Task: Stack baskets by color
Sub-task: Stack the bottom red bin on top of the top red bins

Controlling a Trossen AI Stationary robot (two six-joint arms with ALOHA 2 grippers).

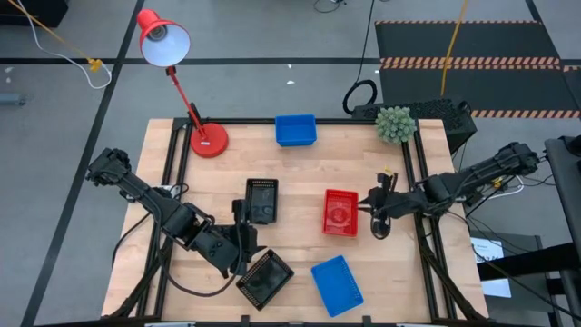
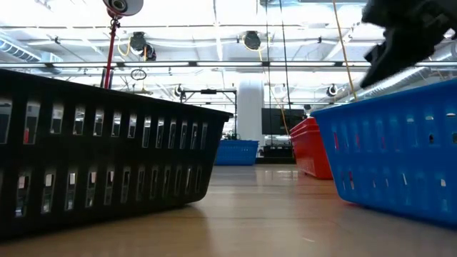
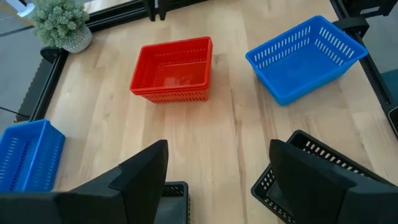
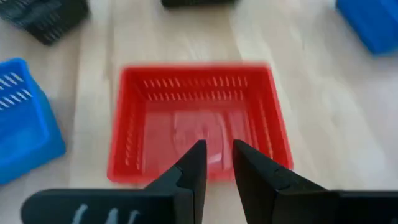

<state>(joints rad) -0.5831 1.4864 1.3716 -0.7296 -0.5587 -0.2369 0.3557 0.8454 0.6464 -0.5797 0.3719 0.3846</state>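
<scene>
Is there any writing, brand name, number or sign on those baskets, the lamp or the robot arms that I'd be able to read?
None can be read.
Red basket: faint raised mark on its floor, too blurred to read.
Blue basket, black basket, red lamp: no lettering shows.
Striped floor mat: orange hazard stripes only, no words.

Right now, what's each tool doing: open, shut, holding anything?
Left tool: open, empty, between the two black baskets.
Right tool: narrow gap, nothing visibly held, hovering at the red basket.
</scene>
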